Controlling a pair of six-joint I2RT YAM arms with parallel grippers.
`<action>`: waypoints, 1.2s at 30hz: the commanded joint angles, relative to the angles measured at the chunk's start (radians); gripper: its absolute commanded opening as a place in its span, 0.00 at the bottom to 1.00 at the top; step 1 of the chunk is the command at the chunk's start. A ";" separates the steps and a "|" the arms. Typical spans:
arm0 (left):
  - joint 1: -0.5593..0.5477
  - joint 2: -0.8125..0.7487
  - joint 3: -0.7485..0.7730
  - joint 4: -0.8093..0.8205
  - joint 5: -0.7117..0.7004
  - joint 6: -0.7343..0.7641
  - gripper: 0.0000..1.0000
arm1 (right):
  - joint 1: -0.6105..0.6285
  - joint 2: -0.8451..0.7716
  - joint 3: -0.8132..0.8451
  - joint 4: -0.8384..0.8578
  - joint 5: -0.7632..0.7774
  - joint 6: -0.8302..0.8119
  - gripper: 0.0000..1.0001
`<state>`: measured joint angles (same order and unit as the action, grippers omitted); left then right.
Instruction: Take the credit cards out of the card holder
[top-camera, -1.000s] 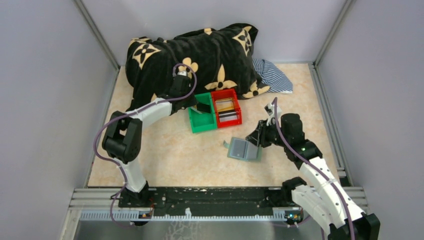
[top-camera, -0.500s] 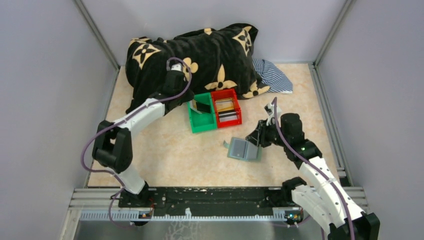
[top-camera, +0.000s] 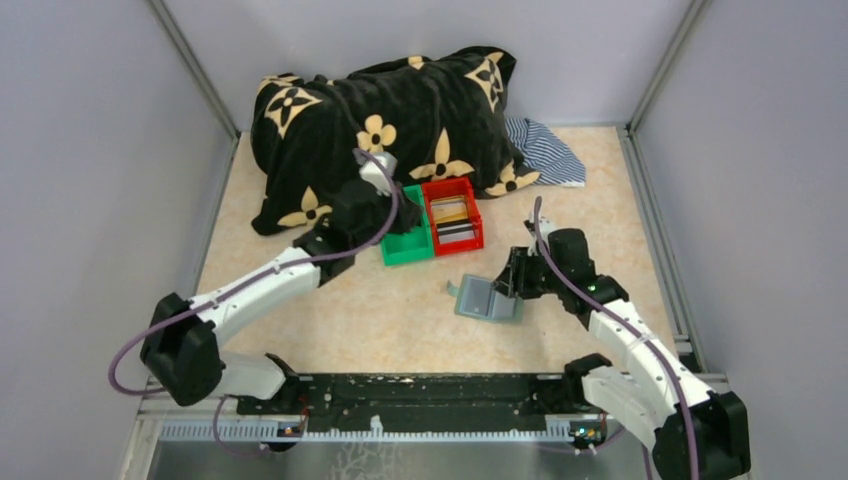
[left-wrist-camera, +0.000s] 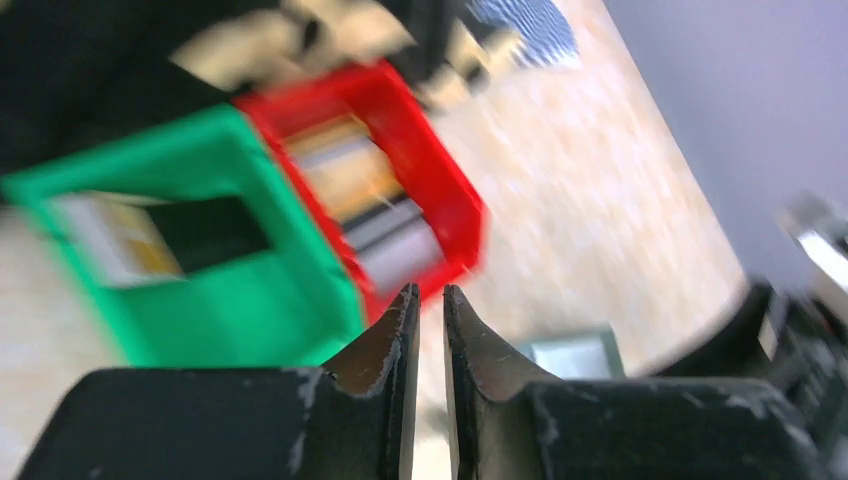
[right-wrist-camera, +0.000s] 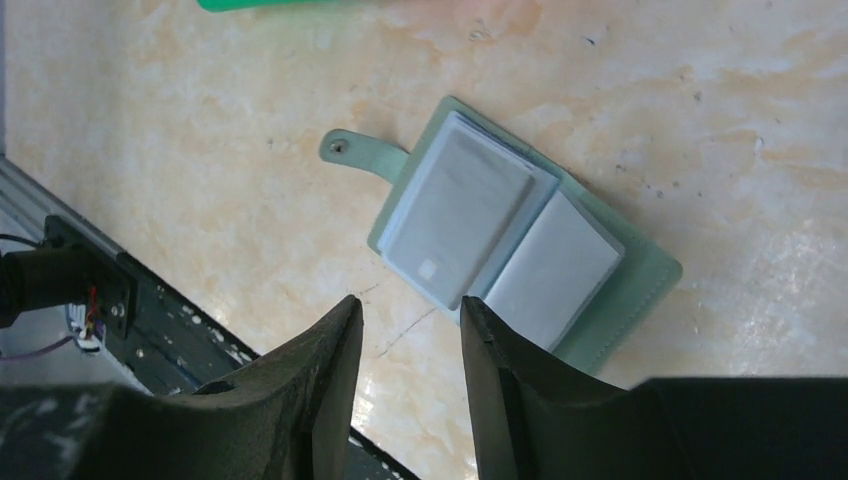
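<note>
The card holder (top-camera: 483, 300) lies open on the floor, grey-green with blue-grey panels (right-wrist-camera: 520, 240). A pale grey card (right-wrist-camera: 455, 215) sits in its left panel. My right gripper (right-wrist-camera: 410, 300) hovers open at the holder's near edge with only floor between its fingers; in the top view it (top-camera: 505, 283) is at the holder's right side. Several credit cards lie in the bins: a dark one (left-wrist-camera: 210, 230) in the green, tan (top-camera: 450, 210) and dark (top-camera: 457, 233) ones in the red. My left gripper (left-wrist-camera: 430, 288) stands a narrow slit open and empty, high above the green bin's back part.
The green bin (top-camera: 400, 248) and the red bin (top-camera: 478, 225) stand side by side in the middle. A black blanket with tan flowers (top-camera: 400, 110) is heaped at the back, with a striped cloth (top-camera: 545, 150) to its right. Grey walls close in both sides.
My left arm has risen, its gripper still over the back of the green bin. My right jaws have widened and the gripper has come down lower over the holder.
</note>
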<state>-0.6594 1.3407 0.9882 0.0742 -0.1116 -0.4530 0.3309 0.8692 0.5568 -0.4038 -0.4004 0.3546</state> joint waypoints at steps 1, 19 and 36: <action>-0.176 0.064 -0.065 0.134 0.077 -0.003 0.21 | 0.000 0.012 -0.045 0.072 0.078 0.106 0.41; -0.263 0.359 -0.138 0.228 0.167 -0.163 0.18 | 0.000 0.017 -0.270 0.215 0.119 0.236 0.36; -0.301 0.498 -0.048 0.212 0.228 -0.180 0.17 | 0.000 0.111 -0.294 0.293 0.135 0.247 0.23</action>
<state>-0.9417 1.8160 0.8886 0.2893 0.1070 -0.6353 0.3309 0.9638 0.2745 -0.1471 -0.2874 0.6067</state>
